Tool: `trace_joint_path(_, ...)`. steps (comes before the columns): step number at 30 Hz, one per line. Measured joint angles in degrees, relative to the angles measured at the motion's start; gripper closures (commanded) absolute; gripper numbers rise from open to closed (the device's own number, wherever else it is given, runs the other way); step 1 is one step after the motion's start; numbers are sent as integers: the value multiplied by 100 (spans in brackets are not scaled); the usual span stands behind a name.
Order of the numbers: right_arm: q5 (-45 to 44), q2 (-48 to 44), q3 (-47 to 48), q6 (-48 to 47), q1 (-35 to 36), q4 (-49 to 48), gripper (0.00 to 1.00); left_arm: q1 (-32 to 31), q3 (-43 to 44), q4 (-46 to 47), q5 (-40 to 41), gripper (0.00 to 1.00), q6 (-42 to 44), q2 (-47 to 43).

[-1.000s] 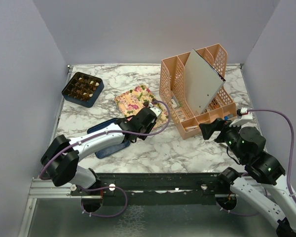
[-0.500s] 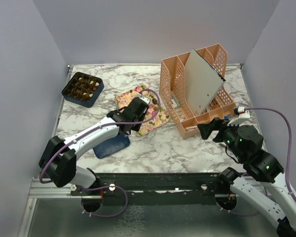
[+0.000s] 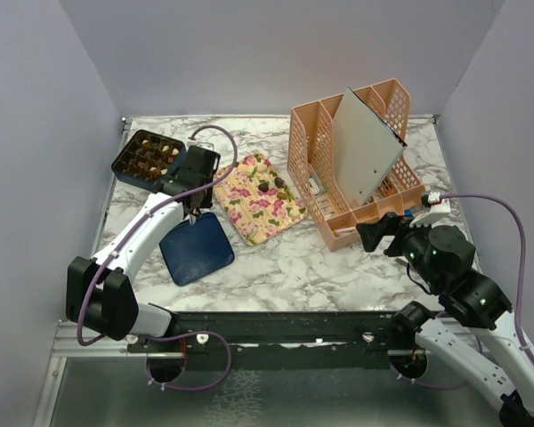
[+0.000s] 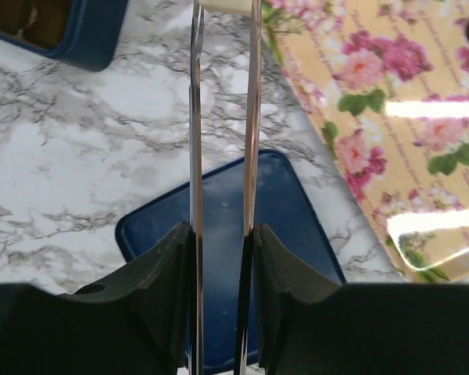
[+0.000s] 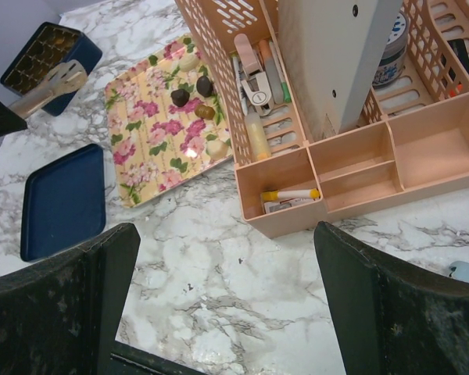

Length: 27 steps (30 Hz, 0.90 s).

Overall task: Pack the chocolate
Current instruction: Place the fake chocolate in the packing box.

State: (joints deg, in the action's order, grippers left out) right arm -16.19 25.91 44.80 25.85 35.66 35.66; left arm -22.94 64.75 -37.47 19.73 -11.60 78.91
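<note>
On floral tray (image 5: 148,137), five chocolate pieces (image 5: 180,96); left jaws clench one tongs (image 4: 196,141); right jaws spread, empty.

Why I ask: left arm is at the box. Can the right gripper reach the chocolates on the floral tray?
Probably yes: the open right gripper has bare table leading to the chocolates, beside the organizer.

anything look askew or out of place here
The grey panel leans tilted across the peach organizer rather than standing upright in a slot. The blue lid lies flat on the table, apart from the box. A few chocolates sit loose on the floral tray, expected mid-packing.
</note>
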Motion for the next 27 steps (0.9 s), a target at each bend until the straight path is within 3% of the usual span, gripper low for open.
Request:
trace_joint_path(12, 0, 0, 0, -39, 0, -2, 1, 1628, 127, -197, 74, 66, -127, -15)
trace_joint_path(27, 0, 0, 0, -44, 0, 0, 1, 1952, 415, 20, 61, 65, -258, 92)
